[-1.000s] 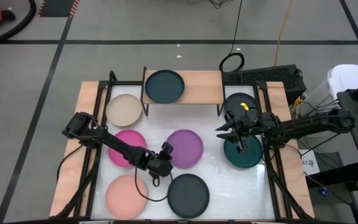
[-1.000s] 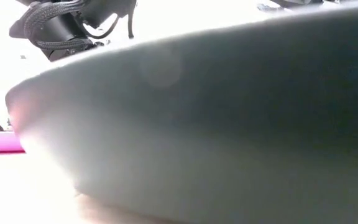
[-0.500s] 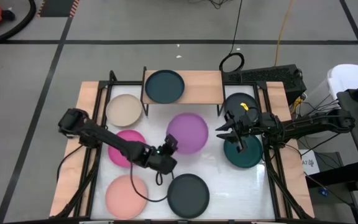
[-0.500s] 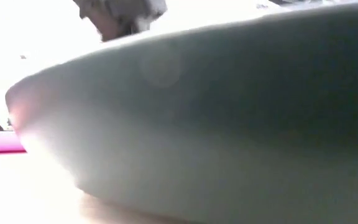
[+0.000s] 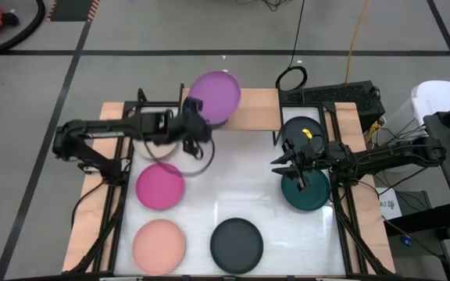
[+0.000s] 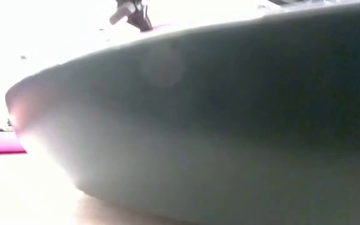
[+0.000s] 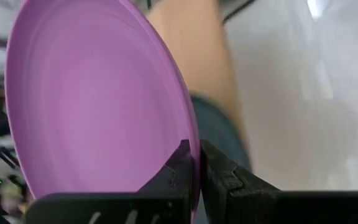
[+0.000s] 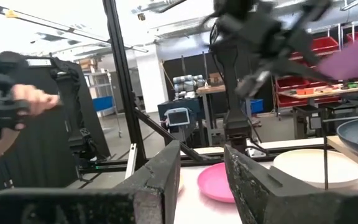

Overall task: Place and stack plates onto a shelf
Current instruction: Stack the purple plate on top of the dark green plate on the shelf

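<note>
My left gripper [image 5: 196, 119] is over the wooden shelf [image 5: 256, 109] at the table's far edge, shut on a purple plate [image 5: 214, 97]. That plate hovers over the dark teal plate [image 7: 219, 130] lying on the shelf's left half and hides most of it from above. Magenta [image 5: 160, 186], salmon [image 5: 159, 243] and black [image 5: 237, 243] plates lie flat on the table. The beige plate [image 8: 316, 168] sits under the left arm. My right gripper [image 5: 287, 165] is open, over the left rim of a second dark teal plate [image 5: 307, 191]. My left gripper pinches the purple plate's rim [image 7: 194, 134] between its two fingers, one finger [image 7: 176, 165] on the plate's upper face and the other on its underside. It comes from the table's left side. The plate is lifted clear, tilted, above the shelf's teal plate.
Another black plate [image 5: 301, 129] with a yellow mark lies right of the shelf, far of my right gripper. Black frame posts [image 5: 141, 97] stand at the table's sides. A person's hand [image 8: 33, 99] shows in the room beyond. In the low view a dark plate [image 6: 230, 125] fills the picture.
My left gripper has lifted the purple plate off the middle of the table and carried it up and toward the far edge, until it stands over the shelf's left half. The arm has swung round and the plate has tipped.
</note>
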Controlling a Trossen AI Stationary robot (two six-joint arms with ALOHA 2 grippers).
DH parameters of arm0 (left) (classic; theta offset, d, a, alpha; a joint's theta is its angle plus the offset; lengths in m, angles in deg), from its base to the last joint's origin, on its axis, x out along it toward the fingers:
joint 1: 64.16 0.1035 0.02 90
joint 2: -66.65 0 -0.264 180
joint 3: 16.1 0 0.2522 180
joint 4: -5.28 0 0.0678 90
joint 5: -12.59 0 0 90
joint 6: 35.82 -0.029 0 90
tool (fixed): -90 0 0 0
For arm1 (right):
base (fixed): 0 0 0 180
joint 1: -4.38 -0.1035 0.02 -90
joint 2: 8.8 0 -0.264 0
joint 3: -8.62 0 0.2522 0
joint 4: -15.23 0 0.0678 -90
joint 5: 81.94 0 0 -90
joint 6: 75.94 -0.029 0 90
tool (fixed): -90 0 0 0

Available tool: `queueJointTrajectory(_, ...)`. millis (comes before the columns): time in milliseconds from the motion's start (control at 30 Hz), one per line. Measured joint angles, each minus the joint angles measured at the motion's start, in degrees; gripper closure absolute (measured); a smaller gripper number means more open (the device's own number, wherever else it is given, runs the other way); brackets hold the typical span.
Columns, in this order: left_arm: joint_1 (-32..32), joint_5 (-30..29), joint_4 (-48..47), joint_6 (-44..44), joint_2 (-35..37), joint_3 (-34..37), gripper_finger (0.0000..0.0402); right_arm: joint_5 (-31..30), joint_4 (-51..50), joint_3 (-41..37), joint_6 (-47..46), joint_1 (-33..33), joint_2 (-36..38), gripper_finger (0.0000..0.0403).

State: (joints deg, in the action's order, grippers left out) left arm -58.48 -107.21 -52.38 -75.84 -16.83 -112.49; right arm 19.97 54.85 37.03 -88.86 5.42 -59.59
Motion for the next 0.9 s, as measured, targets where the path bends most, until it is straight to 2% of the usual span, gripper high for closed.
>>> queueJointTrajectory(133, 7.4, 7.7, -3.3, 0.3, 0.2, -0.1, 0.0388, -0.1, -0.3, 0.0, 0.1, 0.0, 0.0, 0.0294)
queueJointTrajectory(267, 9.8, 12.2, -4.1, 2.8, -1.0, 0.4, 0.0383, -0.1, -0.5, 0.0, 0.1, 0.0, 0.0, 0.0294)
queueJointTrajectory(433, 9.6, 12.2, -4.4, 3.9, -1.4, 0.4, 0.0363, -0.1, -1.0, 0.0, 0.3, 0.0, 0.0, 0.0294)
queueJointTrajectory(900, 9.6, 10.8, -7.5, 7.0, -1.8, 0.4, 0.0355, -0.1, -1.6, 0.0, 0.1, 0.0, 0.0, 0.0294)
